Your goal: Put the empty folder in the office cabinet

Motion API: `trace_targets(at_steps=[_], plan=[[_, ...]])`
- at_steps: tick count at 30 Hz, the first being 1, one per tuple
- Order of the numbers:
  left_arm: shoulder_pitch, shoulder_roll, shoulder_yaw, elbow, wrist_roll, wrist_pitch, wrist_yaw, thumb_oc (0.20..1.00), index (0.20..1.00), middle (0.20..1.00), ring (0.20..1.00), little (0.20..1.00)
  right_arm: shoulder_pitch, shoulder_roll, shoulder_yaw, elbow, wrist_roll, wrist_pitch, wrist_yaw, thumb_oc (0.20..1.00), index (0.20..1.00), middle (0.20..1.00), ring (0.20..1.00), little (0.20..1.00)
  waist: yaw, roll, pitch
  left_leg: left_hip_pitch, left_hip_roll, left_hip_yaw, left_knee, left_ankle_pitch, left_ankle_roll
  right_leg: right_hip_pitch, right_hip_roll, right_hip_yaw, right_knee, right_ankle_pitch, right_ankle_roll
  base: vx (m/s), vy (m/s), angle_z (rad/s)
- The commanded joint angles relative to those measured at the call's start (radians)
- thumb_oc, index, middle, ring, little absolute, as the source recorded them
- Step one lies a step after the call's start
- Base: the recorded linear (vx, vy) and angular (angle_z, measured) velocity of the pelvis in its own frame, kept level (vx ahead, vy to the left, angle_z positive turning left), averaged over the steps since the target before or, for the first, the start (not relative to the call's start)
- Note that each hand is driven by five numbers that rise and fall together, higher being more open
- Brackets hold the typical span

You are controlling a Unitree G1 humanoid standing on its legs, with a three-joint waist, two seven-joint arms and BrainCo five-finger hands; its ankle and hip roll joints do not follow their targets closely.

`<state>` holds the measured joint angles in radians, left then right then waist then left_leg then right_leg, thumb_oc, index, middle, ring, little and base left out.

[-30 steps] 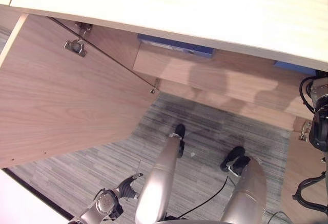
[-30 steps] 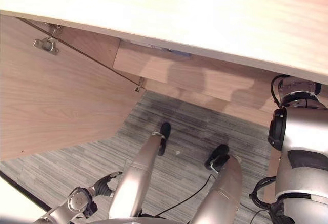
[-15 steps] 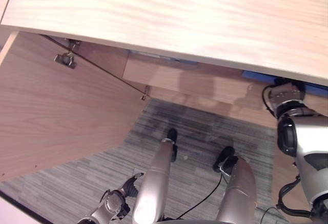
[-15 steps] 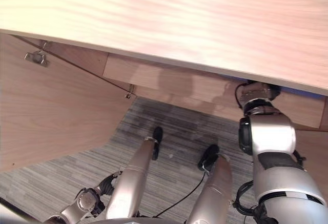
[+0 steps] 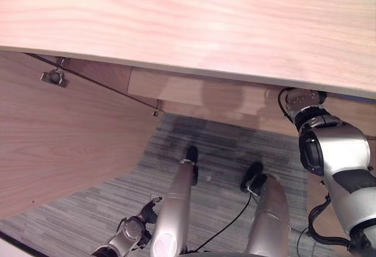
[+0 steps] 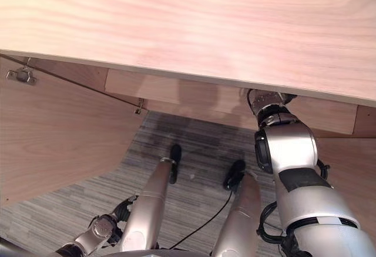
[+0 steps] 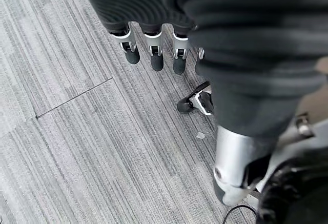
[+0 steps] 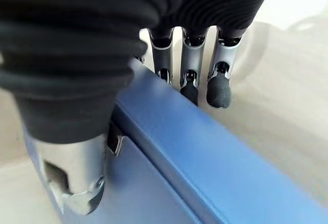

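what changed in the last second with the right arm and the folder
The right arm has come in from the robot's right and reached under the cabinet top into the cabinet. The head camera shifted too, so only a strip of the blue folder still shows there; the wrist view shows the right hand against it. The left hand stays low over the carpet, and the cabinet door stays open.

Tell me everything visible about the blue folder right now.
The blue folder shows in the right wrist view as a smooth, matte, rigid blue body with a straight edge running diagonally, against pale wood. The right hand is open around it, fingers over the edge, thumb by the near face. Its contents, label and full outline cannot be seen.
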<state>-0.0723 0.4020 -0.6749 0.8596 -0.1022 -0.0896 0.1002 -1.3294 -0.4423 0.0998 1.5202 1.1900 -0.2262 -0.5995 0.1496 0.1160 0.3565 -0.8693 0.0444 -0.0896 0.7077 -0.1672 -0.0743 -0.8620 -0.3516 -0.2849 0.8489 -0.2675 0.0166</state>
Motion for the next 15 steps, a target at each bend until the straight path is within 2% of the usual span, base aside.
trace_targets(at_steps=[1,10,11,12,13,14,15], plan=[[-0.051,0.070,0.040,-0.035,-0.040,-0.020,0.013,1.000,1.000,1.000,1.000,1.000,-0.111,-0.036,0.024,-0.104,-0.082,0.016,0.067,1.000,1.000,1.000,1.000,1.000,0.038,-0.011,0.094,0.100,0.023,-0.039,-0.018,-0.144,0.010,0.106,0.036,0.026,0.002,-0.104,0.073,0.00,0.000,0.00],[0.025,0.120,0.072,-0.101,-0.049,-0.026,-0.038,1.000,1.000,1.000,1.000,1.000,-0.131,-0.072,0.092,-0.257,-0.173,-0.018,0.110,1.000,1.000,1.000,1.000,1.000,0.031,-0.017,0.094,0.119,0.027,-0.032,-0.036,-0.138,0.008,0.121,0.038,0.025,-0.009,-0.095,0.075,0.00,0.009,-0.07],[0.024,0.126,0.074,-0.097,-0.041,-0.028,-0.053,1.000,1.000,1.000,1.000,1.000,-0.145,-0.105,0.094,-0.233,-0.171,0.006,0.136,1.000,1.000,1.000,1.000,1.000,0.033,-0.018,0.091,0.123,0.027,-0.034,-0.039,-0.138,0.007,0.125,0.038,0.025,-0.011,-0.097,0.075,0.02,-0.059,-0.03],[0.028,0.142,0.063,-0.091,-0.025,-0.042,-0.073,1.000,1.000,1.000,1.000,1.000,-0.178,-0.195,0.101,-0.119,-0.173,0.051,0.167,1.000,1.000,1.000,1.000,1.000,0.046,-0.016,0.084,0.126,0.025,-0.040,-0.040,-0.139,0.006,0.137,0.031,0.019,-0.012,-0.101,0.078,0.02,-0.065,0.02],[0.027,0.143,0.061,-0.092,-0.025,-0.043,-0.073,1.000,1.000,1.000,1.000,1.000,-0.183,-0.200,0.102,-0.110,-0.171,0.052,0.175,1.000,1.000,1.000,1.000,1.000,0.047,-0.015,0.085,0.127,0.025,-0.041,-0.040,-0.139,0.006,0.138,0.031,0.017,-0.012,-0.101,0.078,0.03,-0.094,0.13],[0.051,0.154,0.051,-0.106,-0.013,-0.049,-0.092,1.000,1.000,1.000,1.000,1.000,-0.179,-0.250,0.101,-0.051,-0.163,0.082,0.204,1.000,1.000,1.000,1.000,1.000,0.062,-0.008,0.082,0.128,0.024,-0.046,-0.040,-0.139,0.006,0.144,0.026,0.012,-0.011,-0.103,0.081,0.01,-0.052,0.16],[0.059,0.155,0.049,-0.105,-0.006,-0.049,-0.098,1.000,1.000,1.000,1.000,1.000,-0.171,-0.264,0.097,-0.035,-0.163,0.088,0.211,1.000,1.000,1.000,1.000,1.000,0.067,-0.005,0.082,0.128,0.024,-0.048,-0.040,-0.139,0.006,0.147,0.025,0.010,-0.011,-0.104,0.081,0.01,-0.069,0.16]])
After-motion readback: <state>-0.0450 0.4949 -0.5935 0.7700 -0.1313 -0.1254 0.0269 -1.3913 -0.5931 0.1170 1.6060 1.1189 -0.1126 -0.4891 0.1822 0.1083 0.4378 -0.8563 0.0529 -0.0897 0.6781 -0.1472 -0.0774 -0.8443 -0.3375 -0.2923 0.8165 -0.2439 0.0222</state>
